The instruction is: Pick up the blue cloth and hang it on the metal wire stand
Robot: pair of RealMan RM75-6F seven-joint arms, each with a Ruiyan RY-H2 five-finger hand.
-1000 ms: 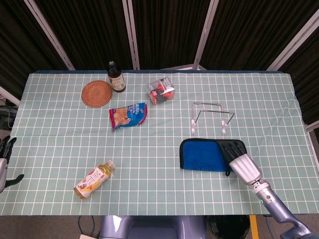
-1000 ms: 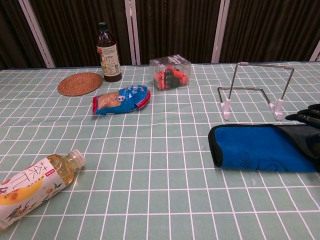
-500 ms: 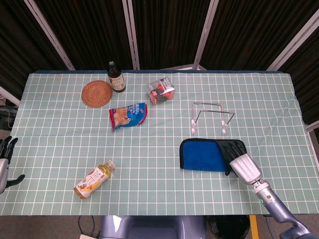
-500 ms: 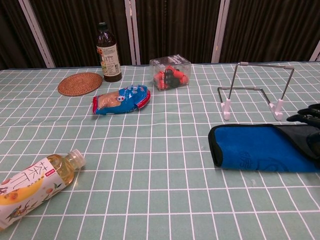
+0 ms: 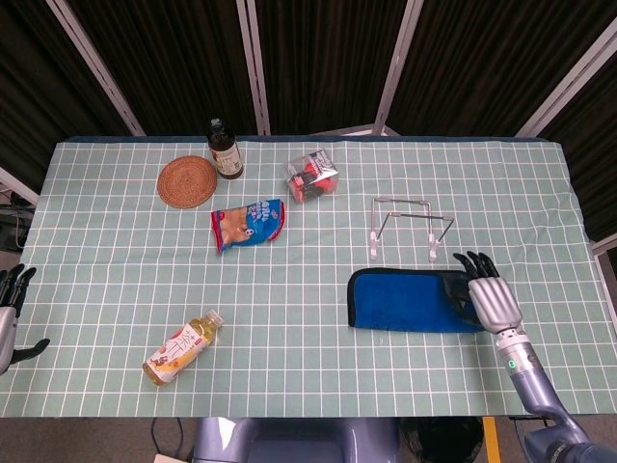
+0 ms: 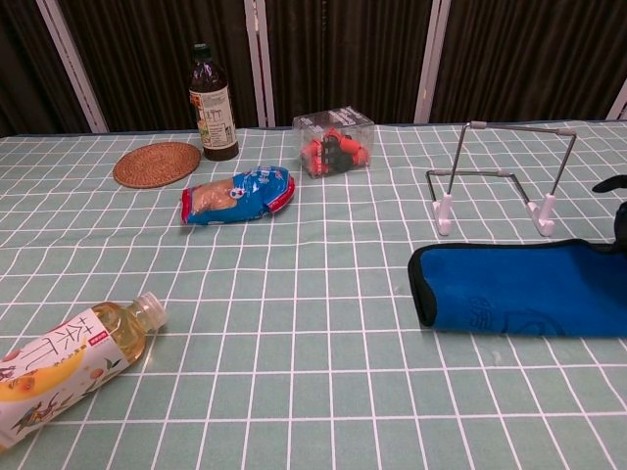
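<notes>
The blue cloth (image 5: 410, 301) (image 6: 519, 289) lies flat on the checked tablecloth, its black-trimmed edge to the left. Just behind it stands the metal wire stand (image 5: 410, 224) (image 6: 500, 171), upright and bare. My right hand (image 5: 490, 294) sits at the cloth's right end, over its edge, with the fingers spread and pointing away from me and nothing held. In the chest view only its dark fingertips (image 6: 612, 184) show at the right border. My left hand (image 5: 12, 311) hangs off the table's left edge with its fingers apart, empty.
A dark sauce bottle (image 5: 226, 149) and a woven coaster (image 5: 187, 181) stand at the back left. A blue snack bag (image 5: 249, 223) and a clear box of red items (image 5: 312, 177) lie mid-table. A tea bottle (image 5: 182, 347) lies on its side front left.
My right hand has slid right, off the top of the cloth to its right end, uncovering the cloth's right part. The cloth and the left hand stayed put.
</notes>
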